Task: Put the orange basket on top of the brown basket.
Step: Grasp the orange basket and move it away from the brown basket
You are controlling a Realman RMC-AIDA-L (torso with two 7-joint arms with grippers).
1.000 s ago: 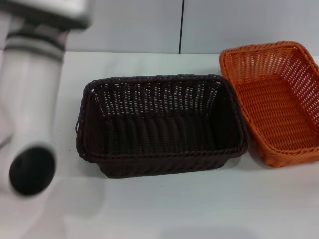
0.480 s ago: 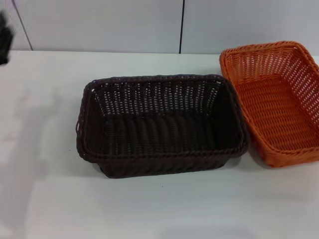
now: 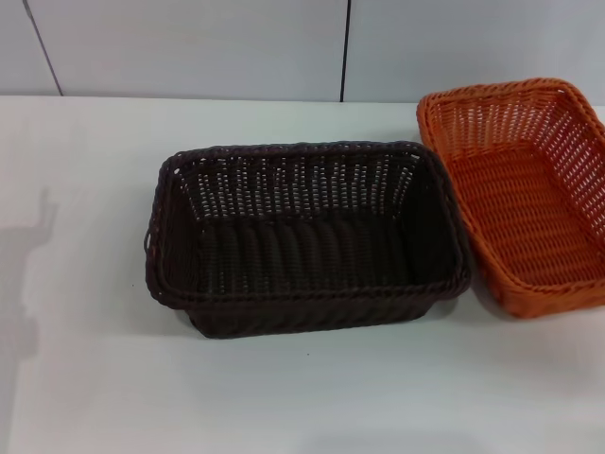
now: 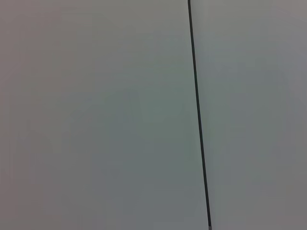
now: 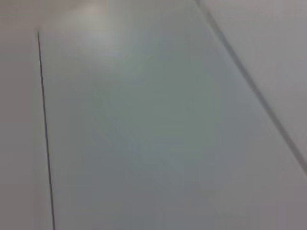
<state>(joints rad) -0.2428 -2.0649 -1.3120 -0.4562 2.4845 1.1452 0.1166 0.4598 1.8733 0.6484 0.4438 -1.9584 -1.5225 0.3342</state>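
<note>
The brown basket (image 3: 307, 236) stands upright and empty in the middle of the white table (image 3: 85, 189) in the head view. The orange basket (image 3: 529, 194) stands upright and empty just to its right, close beside it, with its right side cut by the picture's edge. Neither gripper shows in any view. Both wrist views show only plain grey wall panels with a dark seam.
A grey panelled wall (image 3: 189, 47) with dark vertical seams runs behind the table's far edge. An arm's shadow (image 3: 28, 255) lies on the table at the far left.
The left arm, which filled the left side of the head view a second ago, has moved out of the picture to the left. The baskets have not moved.
</note>
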